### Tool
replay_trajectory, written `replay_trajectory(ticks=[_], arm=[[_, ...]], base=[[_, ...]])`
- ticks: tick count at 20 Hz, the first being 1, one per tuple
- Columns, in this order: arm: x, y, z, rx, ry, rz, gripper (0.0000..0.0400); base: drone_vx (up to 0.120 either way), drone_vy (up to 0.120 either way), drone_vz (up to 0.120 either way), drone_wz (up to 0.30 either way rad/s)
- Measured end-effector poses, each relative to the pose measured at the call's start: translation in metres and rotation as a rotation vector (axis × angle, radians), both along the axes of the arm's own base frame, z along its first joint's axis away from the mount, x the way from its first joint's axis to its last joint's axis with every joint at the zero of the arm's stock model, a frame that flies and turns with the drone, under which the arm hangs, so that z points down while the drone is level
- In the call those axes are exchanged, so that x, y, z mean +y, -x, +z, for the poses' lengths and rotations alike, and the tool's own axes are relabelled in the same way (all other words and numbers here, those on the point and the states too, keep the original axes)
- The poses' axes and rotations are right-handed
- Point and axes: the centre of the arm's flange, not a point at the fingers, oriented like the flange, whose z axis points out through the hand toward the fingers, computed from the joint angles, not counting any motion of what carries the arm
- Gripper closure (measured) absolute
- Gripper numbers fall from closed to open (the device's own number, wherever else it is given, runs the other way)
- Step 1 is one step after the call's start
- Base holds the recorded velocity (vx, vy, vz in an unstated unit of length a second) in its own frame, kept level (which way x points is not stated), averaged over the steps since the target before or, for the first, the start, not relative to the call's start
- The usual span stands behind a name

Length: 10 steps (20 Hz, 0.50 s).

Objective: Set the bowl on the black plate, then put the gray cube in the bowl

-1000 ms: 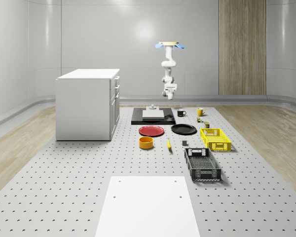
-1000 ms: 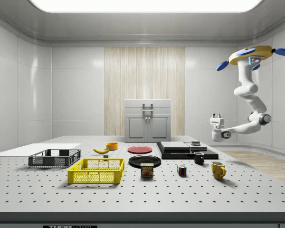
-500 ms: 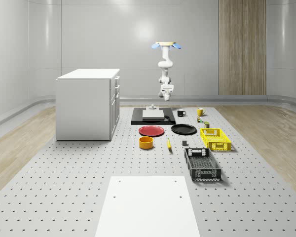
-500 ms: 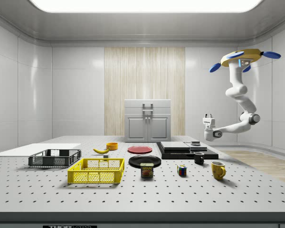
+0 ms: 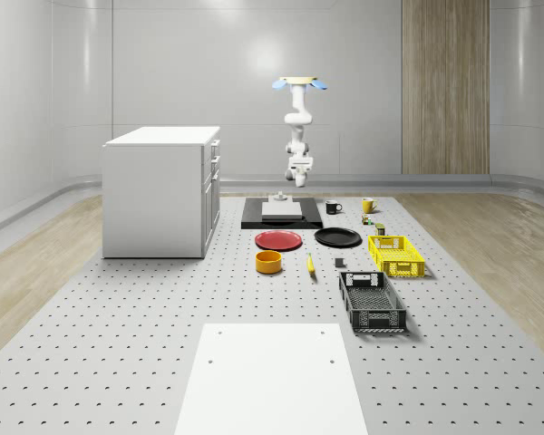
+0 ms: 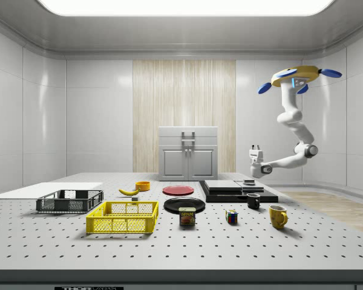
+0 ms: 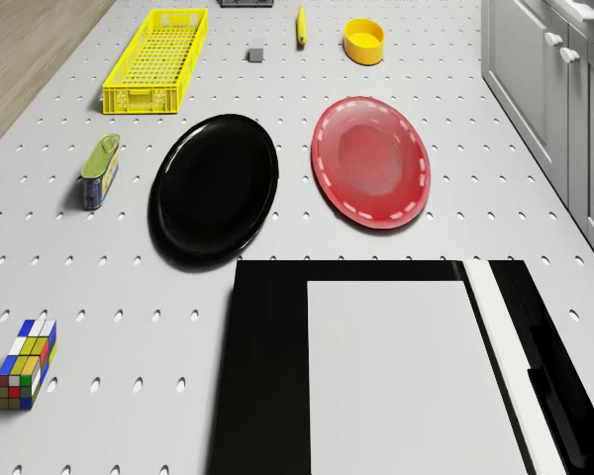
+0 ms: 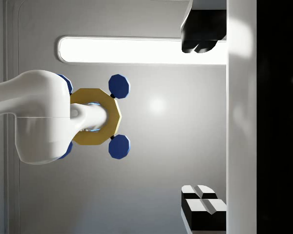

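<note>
1. Progress: none of the two steps is done, as far as I can judge.
2. The bowl (image 5: 268, 262), yellow-orange, stands on the table (image 5: 118, 344) just beside the red plate (image 5: 278, 240), well apart from the black plate (image 5: 337, 237).
3. The black plate carries nothing; in the drone view its surface is bare.
4. The gray cube (image 7: 254, 55) lies on the table between the yellow basket (image 7: 158, 61) and the banana (image 7: 301, 25), not in the bowl.
5. The drone (image 6: 295, 75) hovers high at the far end of the table, near the black base (image 5: 254, 220) with the white block on it.
6. The claw (image 6: 255, 154) hangs in the air above that base, turned upward, far from the bowl. In the wrist view its two fingers (image 8: 199, 39) stand wide apart and they hold nothing.
7. What is left, in my judgement: reach the bowl, carry it to the black plate, then fetch the cube.
8. Containers: the bowl is empty inside, and the yellow basket also looks empty. The black basket (image 5: 372, 301) seems to hold nothing, but I cannot see its whole bottom.
</note>
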Motion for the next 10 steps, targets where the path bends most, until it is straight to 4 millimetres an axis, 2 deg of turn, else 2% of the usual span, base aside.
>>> replay_trajectory(ticks=[6,10], arm=[[0.0008,0.0005,0.0000,-0.005,0.008,0.000,0.0000],[0.0019,0.0008,0.0000,-0.008,0.020,0.000,0.0000]], base=[[0.120,-0.113,0.000,0.000],[0.120,0.000,0.000,0.000]])
